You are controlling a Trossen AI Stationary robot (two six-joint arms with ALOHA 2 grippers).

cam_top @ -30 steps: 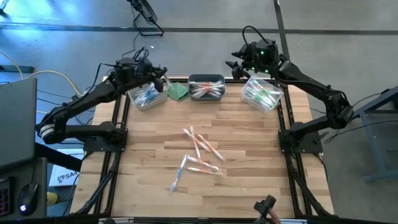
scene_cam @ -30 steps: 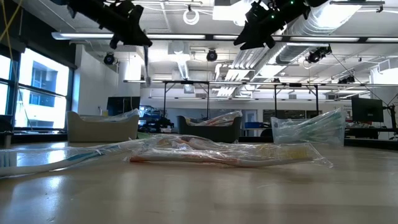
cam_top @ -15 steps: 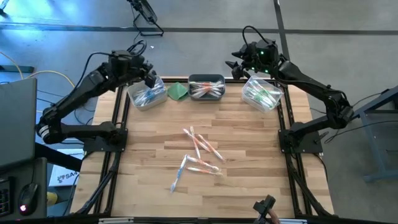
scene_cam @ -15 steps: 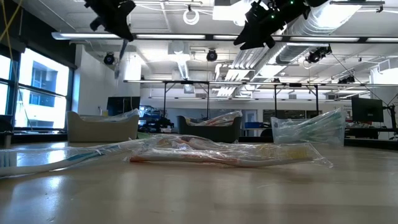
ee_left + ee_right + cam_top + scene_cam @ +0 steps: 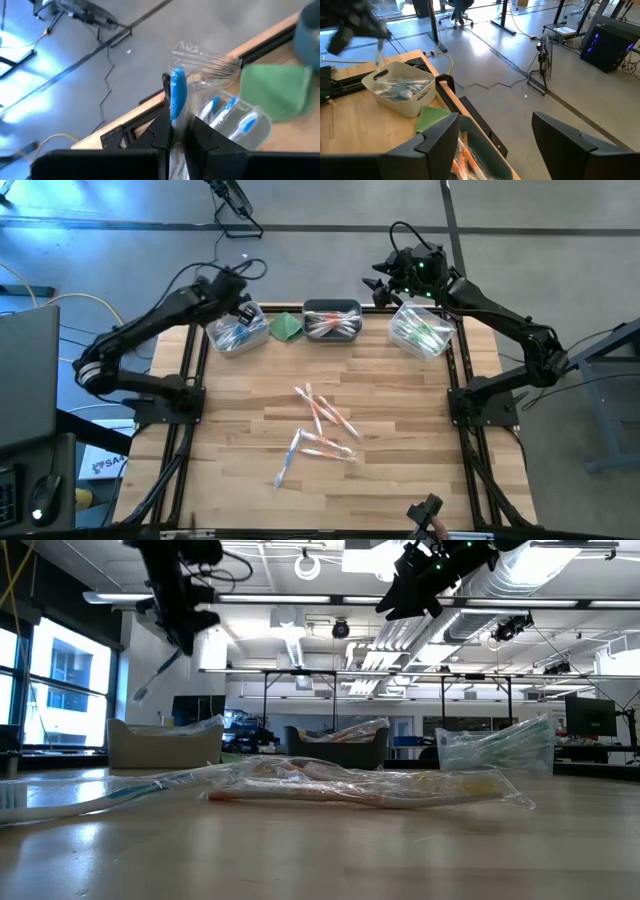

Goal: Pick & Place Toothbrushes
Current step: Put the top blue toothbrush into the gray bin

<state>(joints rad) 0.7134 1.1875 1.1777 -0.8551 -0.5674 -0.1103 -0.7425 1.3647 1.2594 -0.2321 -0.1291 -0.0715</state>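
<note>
A: Wood surface point(image 5: 400, 410), loose toothbrushes point(image 5: 322, 432) mid-frame; what's held?

B: Left end effector point(image 5: 174, 131), upper left above a bin point(image 5: 238, 333), pinches a wrapped blue toothbrush point(image 5: 178, 95). Right end effector point(image 5: 495, 137) gapes empty, upper right.

A: Handling?

B: Probably light, stiff, slippery wrapper; grip mid-handle.

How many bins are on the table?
3, all along the far edge: a beige bin at the left, a dark bin in the middle, a clear bin at the right.
</note>
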